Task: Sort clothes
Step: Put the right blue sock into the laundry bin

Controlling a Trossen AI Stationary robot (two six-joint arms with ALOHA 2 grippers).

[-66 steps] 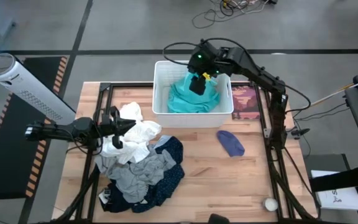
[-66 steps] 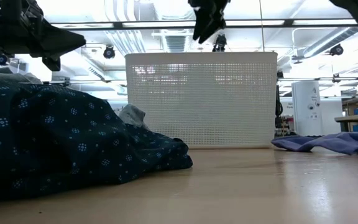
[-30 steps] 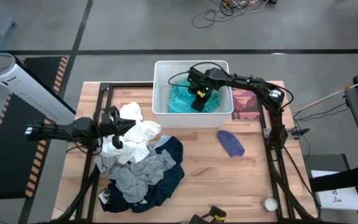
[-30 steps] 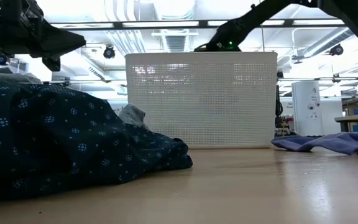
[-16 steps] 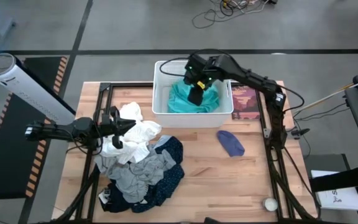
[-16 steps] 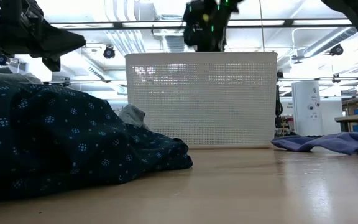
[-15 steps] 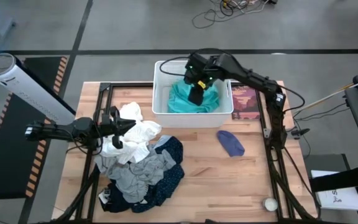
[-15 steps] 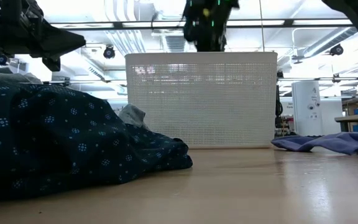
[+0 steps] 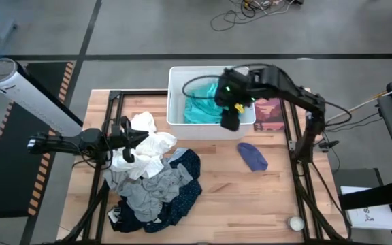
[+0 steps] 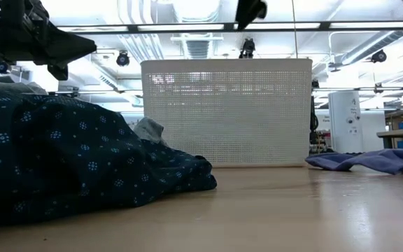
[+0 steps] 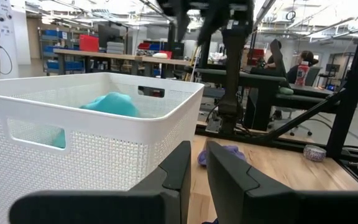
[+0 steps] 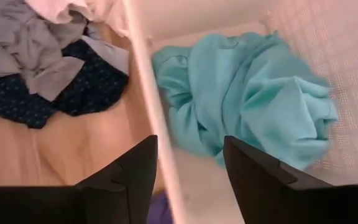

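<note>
Now my right fingers [image 9: 229, 123] hang open and empty over the basket's [image 9: 175, 124] near rim, the teal garment [image 12: 253, 93] lying inside, while my left fingers [image 11: 194, 168], nearly closed, wait beside the pile [image 9: 152, 184] on the table [image 9: 250, 197], so next comes another garment.

Basket [image 9: 177, 122] at twelve o'clock on the worktop [image 9: 237, 197], one garment [image 9: 199, 109] inside. Heaped clothes [image 9: 152, 180] at eight o'clock; a lone cloth [image 9: 253, 156] at three o'clock. Right end effector [image 9: 230, 122] above the basket's near rim.
</note>
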